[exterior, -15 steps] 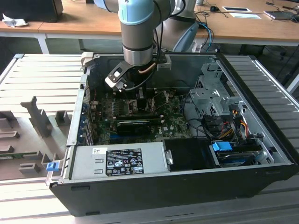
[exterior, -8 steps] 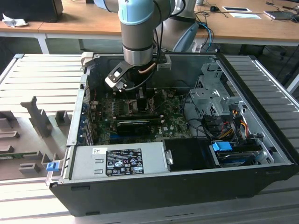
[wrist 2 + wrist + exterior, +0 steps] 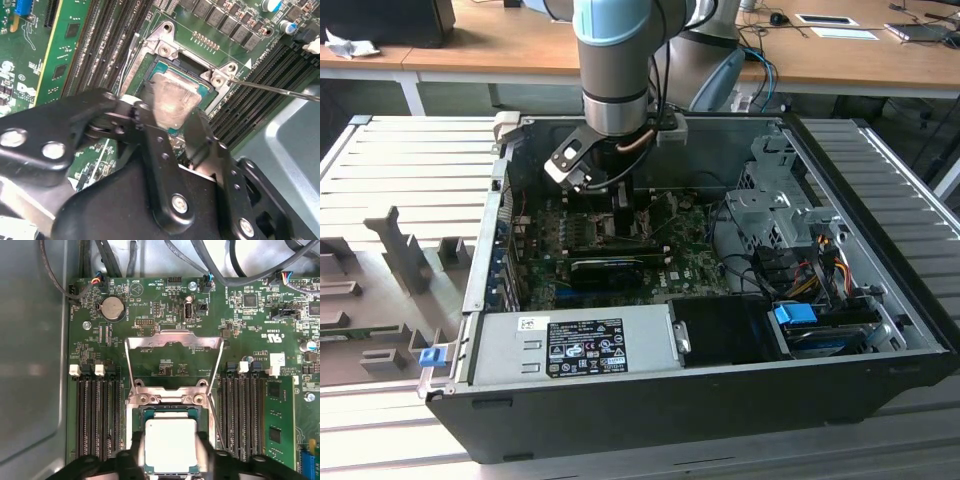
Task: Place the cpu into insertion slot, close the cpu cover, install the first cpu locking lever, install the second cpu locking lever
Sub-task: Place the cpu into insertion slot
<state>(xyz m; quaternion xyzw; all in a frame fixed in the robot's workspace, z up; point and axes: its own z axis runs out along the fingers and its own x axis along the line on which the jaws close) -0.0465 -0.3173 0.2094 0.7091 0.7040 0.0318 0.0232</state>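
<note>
In both wrist views the cpu (image 3: 170, 442) (image 3: 172, 97), a silver-topped square chip, sits between my black fingers (image 3: 205, 452) (image 3: 199, 131). My gripper (image 3: 171, 454) (image 3: 172, 120) is open around it, right over the insertion slot (image 3: 169, 411) (image 3: 165, 64); whether the chip rests in the slot or hovers just above it I cannot tell. The cpu cover (image 3: 173, 342), a metal frame, stands swung open beyond the slot. A thin wire locking lever (image 3: 272, 89) juts out, unlatched, beside the slot. In the exterior view the arm (image 3: 612, 80) reaches down into the open computer case.
Long black memory slots (image 3: 97, 415) (image 3: 247, 415) flank the socket on both sides. A green card (image 3: 280, 425) stands to one side. The case holds a grey power supply (image 3: 575, 345), a drive cage (image 3: 775, 215) and loose cables (image 3: 820, 265). Case walls (image 3: 30, 365) close in.
</note>
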